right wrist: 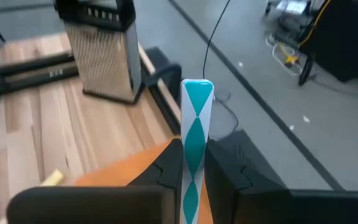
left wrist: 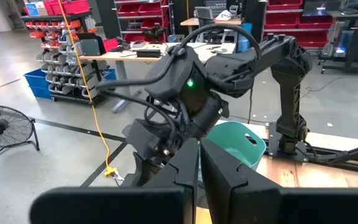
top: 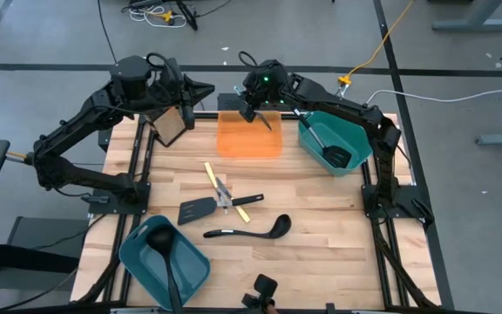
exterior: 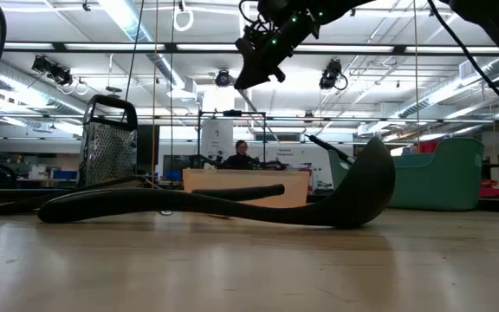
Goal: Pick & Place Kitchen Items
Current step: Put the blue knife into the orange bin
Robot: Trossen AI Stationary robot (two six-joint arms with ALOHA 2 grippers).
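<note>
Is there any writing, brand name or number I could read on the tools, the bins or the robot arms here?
None can be read.
Box grater: no lettering shows.
Teal-and-white handle in the right gripper: a diamond pattern only, no words.
Far-off shelves and signs in the room: too small to read.

You find no readable text, label, brand, number or sign in any view; anything printed in the room behind is too small to make out.
</note>
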